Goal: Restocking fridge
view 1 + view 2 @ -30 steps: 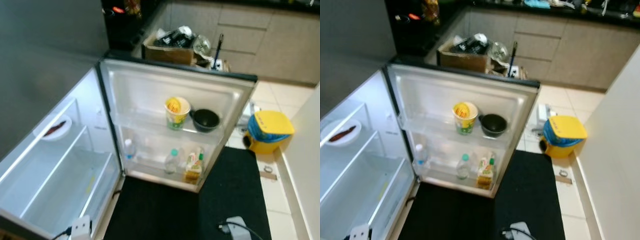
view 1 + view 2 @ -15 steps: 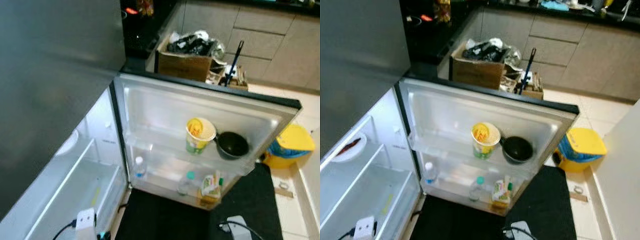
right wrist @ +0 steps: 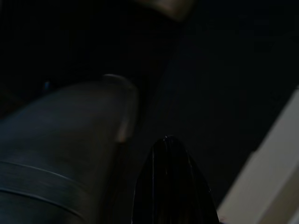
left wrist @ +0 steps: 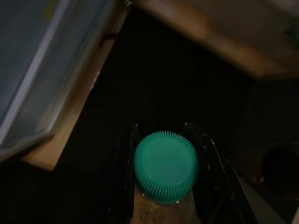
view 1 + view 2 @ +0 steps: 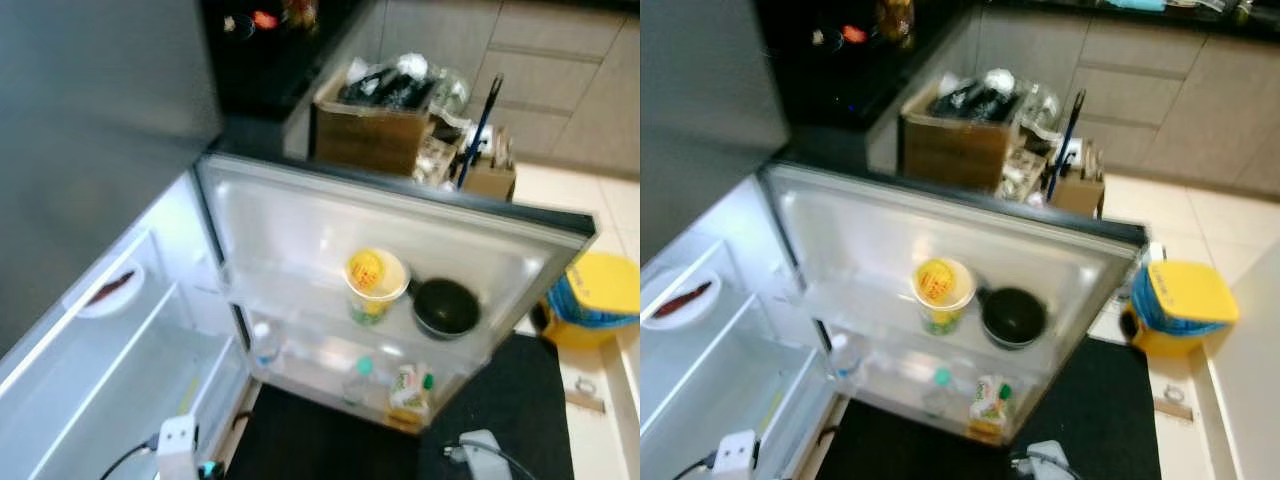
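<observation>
Left gripper [image 4: 163,186] clamped on a bottle [image 4: 164,169] with ribbed green cap; right gripper [image 3: 170,182] dark, state unclear. Fridge door [image 5: 300,215] open, centre frame.

- fridge door [image 5: 330,215]: inner liner smooth glossy white plastic, shelves translucent plastic
- bottle cap [image 4: 165,166]: green ribbed plastic
- left gripper [image 4: 164,179] fingers [image 4: 125,168]: glossy black
- box [image 5: 370,135]: brown matt cardboard
- floor mat [image 5: 330,445]: black, matt
- bin [image 5: 600,295]: glossy yellow plastic
- bowl [image 5: 446,306]: dark, slight sheen

three bottles [image 5: 264,343] [image 5: 360,379], one cup [image 5: 374,283], one bowl [image 5: 446,307]
</observation>
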Available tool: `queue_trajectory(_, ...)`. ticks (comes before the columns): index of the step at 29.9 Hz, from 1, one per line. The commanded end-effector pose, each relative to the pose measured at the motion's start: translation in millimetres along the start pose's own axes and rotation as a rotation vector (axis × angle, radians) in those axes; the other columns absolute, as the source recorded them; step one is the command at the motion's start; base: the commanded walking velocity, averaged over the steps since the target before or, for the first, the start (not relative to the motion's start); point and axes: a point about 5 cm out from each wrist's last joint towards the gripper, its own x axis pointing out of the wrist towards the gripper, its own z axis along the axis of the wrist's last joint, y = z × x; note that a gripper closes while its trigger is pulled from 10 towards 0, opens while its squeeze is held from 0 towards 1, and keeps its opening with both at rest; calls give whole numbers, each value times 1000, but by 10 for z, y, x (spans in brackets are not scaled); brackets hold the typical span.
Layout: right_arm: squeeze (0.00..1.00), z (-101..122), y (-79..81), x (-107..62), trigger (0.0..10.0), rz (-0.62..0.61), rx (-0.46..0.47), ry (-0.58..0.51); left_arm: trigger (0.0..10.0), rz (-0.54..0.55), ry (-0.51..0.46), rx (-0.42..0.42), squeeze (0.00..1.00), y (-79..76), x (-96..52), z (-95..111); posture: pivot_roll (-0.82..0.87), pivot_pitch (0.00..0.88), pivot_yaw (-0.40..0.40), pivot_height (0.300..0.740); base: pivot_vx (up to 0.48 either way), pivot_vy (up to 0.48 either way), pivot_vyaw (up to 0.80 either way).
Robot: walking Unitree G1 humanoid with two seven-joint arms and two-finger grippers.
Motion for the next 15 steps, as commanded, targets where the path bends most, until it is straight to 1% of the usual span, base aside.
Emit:
queue_trajectory(1,0,-20,48,5,10000,10,3,6,10000,-19,-1,-15,0,-46,6,-31,-32,52,-19,740,0,-461,0)
queue_trajectory(4,0,-17,55,7,10000,14,1,6,10000,-10,2,-14,0,-35,0,-42,-32,51,-20,740,0,-420,0)
queue_trajectory(7,0,-9,59,8,10000,19,-6,4,10000,3,-10,-24,0,-20,2,-16,-32,50,-20,740,0,0,0)
queue_trajectory(11,0,-1,61,8,10000,31,-16,0,10000,13,-22,-17,0,-5,5,18,-33,49,-20,740,0,0,0)
queue_trajectory(15,0,-8,37,3,10000,31,-32,4,10000,32,-58,-21,0,31,10,105,-35,49,-20,740,0,0,0)
